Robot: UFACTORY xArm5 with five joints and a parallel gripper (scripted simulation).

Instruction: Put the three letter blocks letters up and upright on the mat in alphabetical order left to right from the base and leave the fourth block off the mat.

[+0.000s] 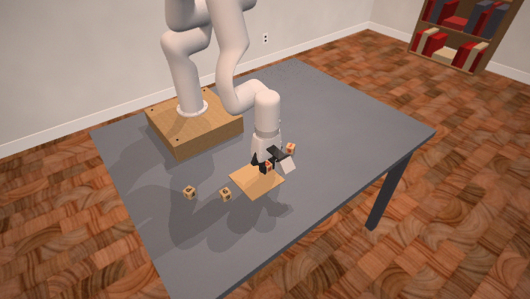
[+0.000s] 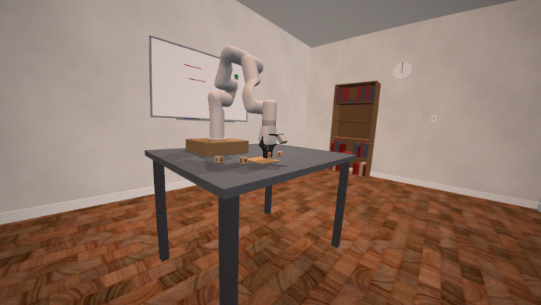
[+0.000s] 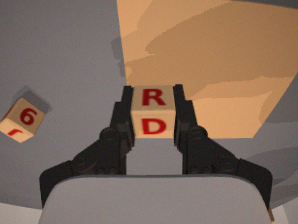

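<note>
My gripper (image 1: 265, 168) (image 2: 267, 155) (image 3: 153, 98) is shut on a wooden block (image 1: 268, 165) (image 2: 270, 155) (image 3: 153, 125) with a red D on top and a red R on a side. It is low at a corner of the tan mat (image 1: 248, 188) (image 2: 260, 161) (image 3: 225, 112); I cannot tell whether it touches. A block with a red J on top (image 1: 290, 148) (image 2: 279, 154) (image 3: 23, 120) sits off the mat beyond the gripper. A block showing a dark 6 or 9 on top (image 1: 225, 194) (image 2: 243, 160) sits off the mat, left of it in the top view.
Farther left is another block (image 1: 189, 192) (image 2: 218, 159) with a dark letter on top, perhaps P or d, off the mat. The wooden robot base (image 1: 210, 144) (image 2: 217, 148) stands at the back of the grey table (image 1: 338, 131) (image 2: 184, 168). Shadows cross the table and mat.
</note>
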